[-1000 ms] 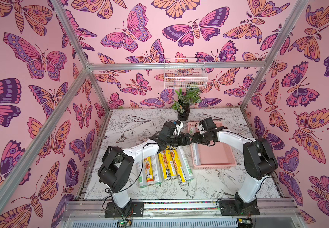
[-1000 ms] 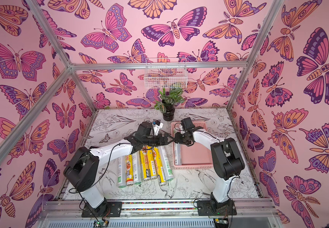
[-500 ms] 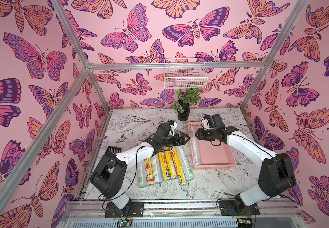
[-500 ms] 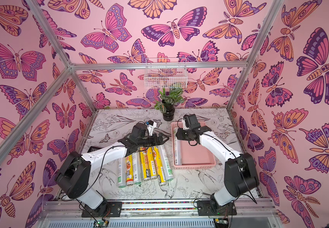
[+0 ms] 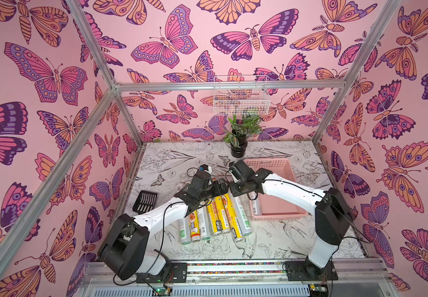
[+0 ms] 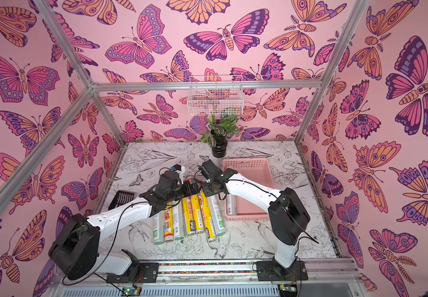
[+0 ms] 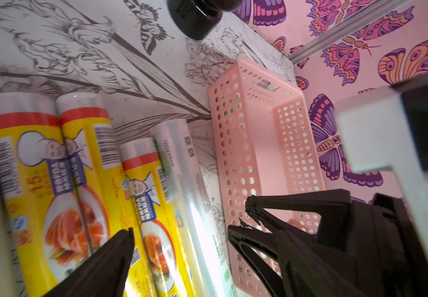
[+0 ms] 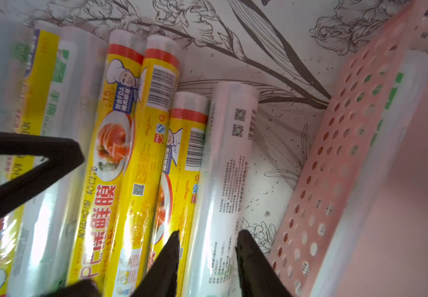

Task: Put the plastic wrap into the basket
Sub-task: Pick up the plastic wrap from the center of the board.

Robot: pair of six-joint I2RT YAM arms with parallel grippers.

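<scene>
The right gripper [image 8: 209, 246] is over a silvery-clear roll [image 8: 223, 164] of plastic wrap, not yet gripping it, with one black finger [image 8: 169, 262] on each side. The roll lies flat on the table [image 5: 171, 159]. It is the one nearest the pink basket [image 5: 269, 164], just beside its perforated long wall but not touching it. This roll ends a row of plastic wrap rolls [image 5: 215, 218], yellow-labelled and silvery ones packed side by side, running roughly parallel to the basket.

The left gripper [image 5: 222, 186] hangs over the far end of the same row with its jaws spread wide, holding nothing. It nearly meets the right gripper in both top views.

One more silvery roll with green print [image 6: 231, 205] lies inside the basket, along the wall nearest the row.

A black slotted scoop [image 5: 144, 200] lies on the table left of the rolls. A potted plant [image 5: 238, 146] stands behind the basket, beneath a white wire basket [image 5: 241, 97] hung on the back wall.
</scene>
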